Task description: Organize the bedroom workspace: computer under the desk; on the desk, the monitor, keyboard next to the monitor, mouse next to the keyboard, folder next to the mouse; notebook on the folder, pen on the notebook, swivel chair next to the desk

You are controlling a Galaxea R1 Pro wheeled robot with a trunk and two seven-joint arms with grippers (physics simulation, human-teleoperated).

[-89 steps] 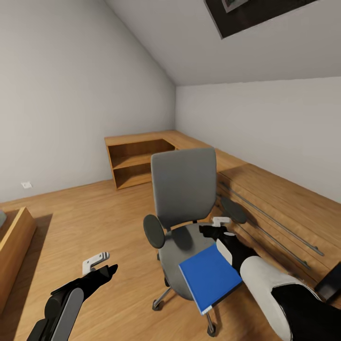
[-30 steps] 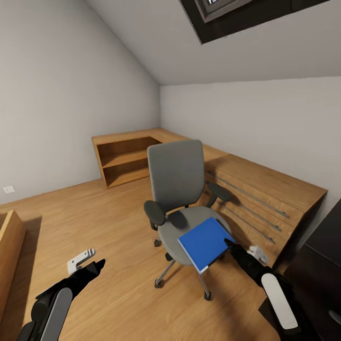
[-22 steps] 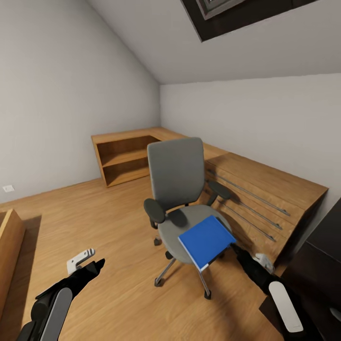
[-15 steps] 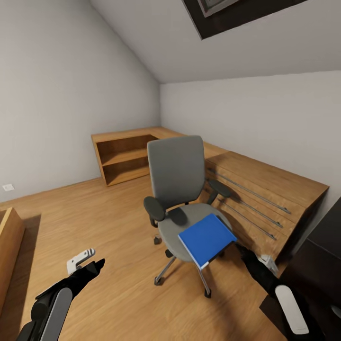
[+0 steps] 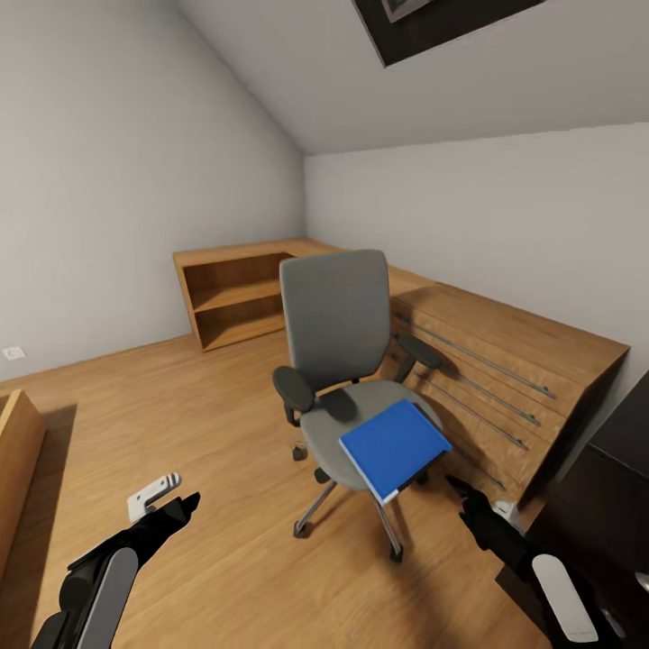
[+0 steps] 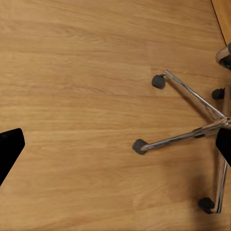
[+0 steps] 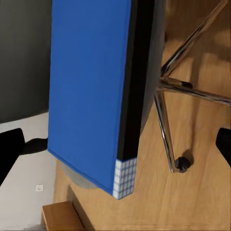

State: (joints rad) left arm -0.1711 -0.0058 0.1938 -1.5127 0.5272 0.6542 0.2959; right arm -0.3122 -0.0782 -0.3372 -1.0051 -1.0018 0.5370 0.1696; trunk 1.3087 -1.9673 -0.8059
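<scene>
Reaching forward from the lower corners of the head view, both arms sit low over the light wood floor [image 5: 180,424]. The left gripper [image 5: 171,501] hovers over bare boards, its fingers spread apart and holding nothing; in its wrist view the two dark tips stand at opposite edges with the chair's chrome spokes and castors [image 6: 144,145] between them. The right gripper [image 5: 461,491] hangs just beyond the near corner of the folder, not touching it; its wrist view shows the tips wide apart and empty, so it is released.

Next comes the blue folder [image 5: 394,448], lying flat on the front of the seat of the swivel chair [image 5: 335,329]. It is turned diagonally to the chair, and its pale edge [image 7: 124,179] faces the robot, overhanging the seat rim toward the right arm. The chair stands upright, its grey backrest facing the robot, black armrests on either side.

Behind the chair, low wooden shelving [image 5: 236,297] runs along the far wall and wraps around the corner. A dark piece of furniture [image 5: 613,487] shows at the right edge. Overhead, a black-framed skylight [image 5: 433,22] is set in the sloped ceiling.
</scene>
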